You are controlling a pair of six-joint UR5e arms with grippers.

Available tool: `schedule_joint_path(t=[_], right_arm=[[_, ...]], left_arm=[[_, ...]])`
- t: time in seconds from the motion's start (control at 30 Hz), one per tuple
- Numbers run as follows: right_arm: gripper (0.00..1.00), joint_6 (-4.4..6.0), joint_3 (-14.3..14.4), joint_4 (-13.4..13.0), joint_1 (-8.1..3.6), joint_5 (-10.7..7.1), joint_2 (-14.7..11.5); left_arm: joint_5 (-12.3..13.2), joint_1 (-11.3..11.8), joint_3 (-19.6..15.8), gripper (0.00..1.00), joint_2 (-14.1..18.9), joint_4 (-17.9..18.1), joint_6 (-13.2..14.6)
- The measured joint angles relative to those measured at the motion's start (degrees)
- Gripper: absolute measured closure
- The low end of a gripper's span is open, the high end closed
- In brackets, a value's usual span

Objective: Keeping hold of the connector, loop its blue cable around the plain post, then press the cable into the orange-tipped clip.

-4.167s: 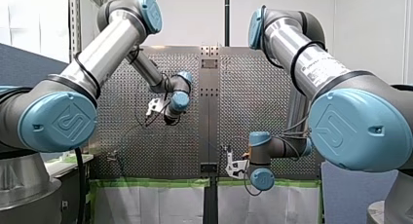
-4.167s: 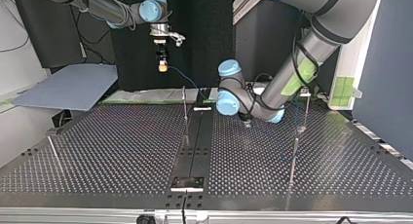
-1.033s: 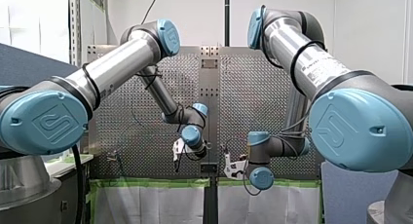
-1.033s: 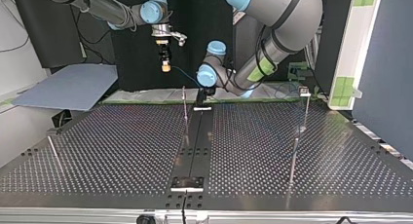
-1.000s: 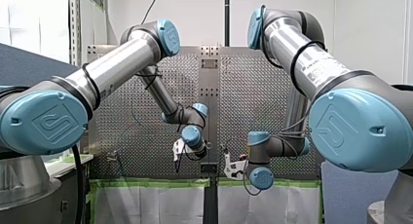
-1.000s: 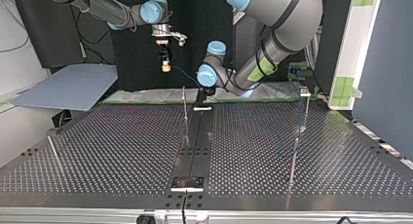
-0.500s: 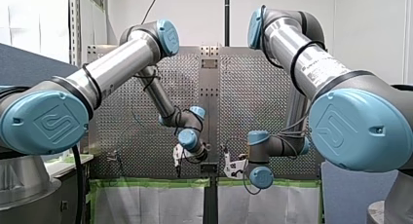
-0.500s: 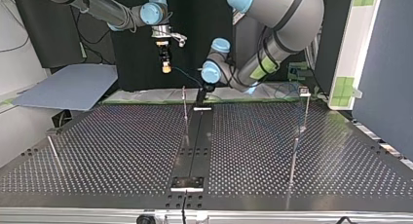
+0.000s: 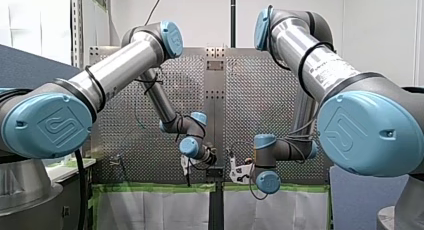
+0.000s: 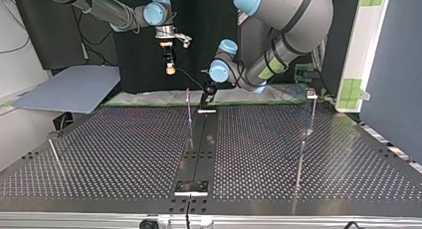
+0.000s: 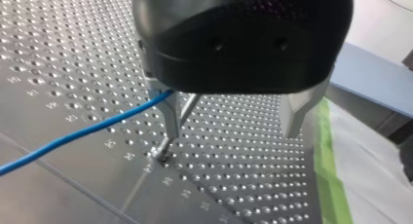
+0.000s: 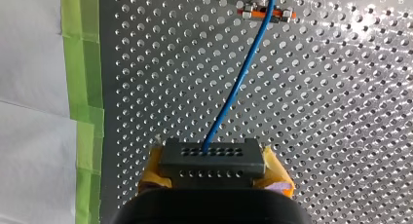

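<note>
- While the right gripper (image 12: 213,174) hangs over the taped table edge, its yellow pads (image 12: 154,166) are clamped on both ends of the black connector (image 12: 212,158), with the connector's rows of holes facing away from the wrist
- The blue cable (image 12: 234,92) leaves the connector's holed face and runs ahead over the perforated table (image 12: 341,112) in a gentle curve
- Further ahead the cable crosses the orange-tipped clip (image 12: 265,13) at its middle; whether it is seated or only passing over, cannot tell from this angle
- Green tape (image 12: 83,87) lines the table edge beside the right gripper
- Top view: the right gripper is high, beyond the table's far edge and left of the dark centre strip (image 10: 199,139); the cable slants down from it toward the left gripper (image 10: 209,93)
- The left gripper is low, at the far end of the centre strip, just beside a thin upright rod (image 10: 188,109)
- Left wrist view: the metal fingers (image 11: 168,114) are spread wide with nothing held; the rod stands close by one finger, on its inner side
- The cable comes in from the side and meets that same finger near its root; touching or passing behind, cannot tell
- Whether this rod is the plain post or the clip's stem: cannot tell
- Two more rods stand well apart from it, one at the top view's right (image 10: 301,159) and one at its left (image 10: 53,154)
</note>
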Motion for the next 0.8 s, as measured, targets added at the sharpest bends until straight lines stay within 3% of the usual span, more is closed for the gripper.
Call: schedule_joint_path(t=[0.03,0.1,0.13,0.17,0.2,0.27,0.3,0.53,0.63,0.7,0.73,0.77,0.8], right_arm=[[1.00,-0.01,0.00,0.01,0.02,-0.01,0.00],[1.00,-0.03,0.01,0.01,0.03,-0.01,0.00],[1.00,-0.03,0.00,0.01,0.04,-0.01,0.00],[1.00,-0.05,0.01,0.01,0.04,0.00,0.01],[1.00,-0.07,0.01,0.01,0.04,0.00,0.01],[1.00,-0.12,0.01,0.01,0.05,0.01,0.01],[1.00,-0.14,0.01,0.01,0.05,0.00,0.00],[1.00,-0.17,-0.01,0.02,0.05,0.03,-0.01],[1.00,-0.18,-0.01,0.02,0.05,0.03,-0.01],[1.00,-0.18,-0.03,0.00,0.05,0.03,-0.01],[1.00,-0.18,-0.03,-0.02,0.06,0.03,-0.01],[1.00,-0.18,-0.02,-0.03,0.06,0.03,-0.01],[1.00,-0.18,-0.02,-0.04,0.05,0.03,-0.01]], left_arm=[[0.02,0.03,0.00,0.00,0.00,0.51,0.03],[0.03,0.06,-0.01,0.19,0.00,0.97,0.09],[0.05,0.09,-0.01,0.19,0.00,1.16,0.23],[0.07,0.11,-0.02,0.30,0.00,1.25,0.43],[0.08,0.13,-0.02,0.34,0.01,1.32,0.70],[0.04,0.15,-0.02,0.34,0.01,1.40,1.51],[-0.01,0.15,-0.03,0.39,0.00,1.42,1.91],[-1.12,0.16,-0.06,0.47,0.00,0.28,5.34],[-1.96,0.07,-0.07,0.56,-0.03,-0.25,6.79],[-1.90,-0.03,-0.07,0.76,-0.01,-0.52,7.67],[-1.71,-0.09,-0.07,0.76,-0.01,-0.68,8.17],[-1.59,-0.14,-0.07,0.91,-0.01,-0.77,8.50],[-1.49,-0.18,-0.07,1.00,-0.02,-0.85,8.81]])
